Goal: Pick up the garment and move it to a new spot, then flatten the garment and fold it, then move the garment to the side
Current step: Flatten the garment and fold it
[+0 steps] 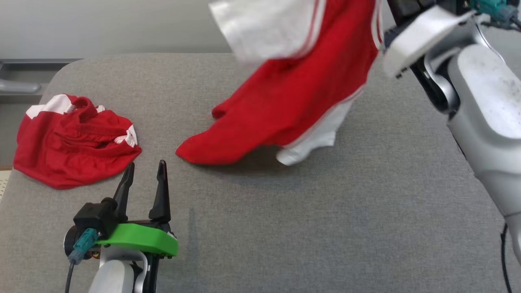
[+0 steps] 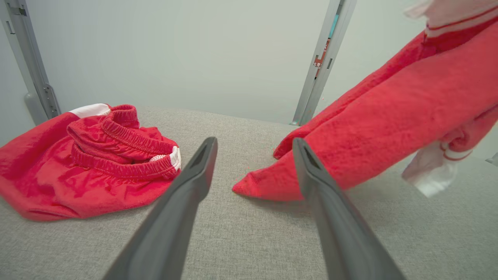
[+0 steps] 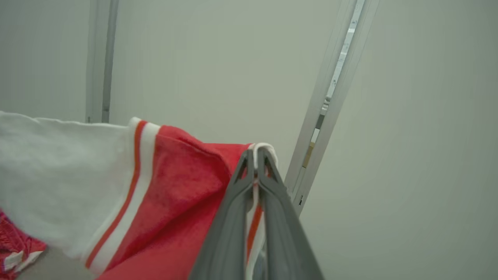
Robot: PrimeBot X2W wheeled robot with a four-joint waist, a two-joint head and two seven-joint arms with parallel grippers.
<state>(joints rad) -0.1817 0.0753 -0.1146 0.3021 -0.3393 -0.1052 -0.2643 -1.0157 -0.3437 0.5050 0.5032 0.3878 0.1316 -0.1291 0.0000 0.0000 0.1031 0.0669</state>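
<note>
My right pincer (image 3: 255, 154) is clamped on the white-trimmed edge of the garment (image 1: 301, 89), which hangs limp, its low corner trailing on the counter (image 1: 346, 228). It looks soft and light, so I judge edges and corners the best holds. My left pincer (image 1: 144, 169) hovers open and empty.

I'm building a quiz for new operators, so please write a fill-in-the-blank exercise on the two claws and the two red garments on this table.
1. The right claw is ___ on the lifted garment.
2. The left claw is ___ and holds nothing.
3. In the head view, the crumpled garment lies on the ___ side of the table.

Missing words: shut; open; left.
</note>
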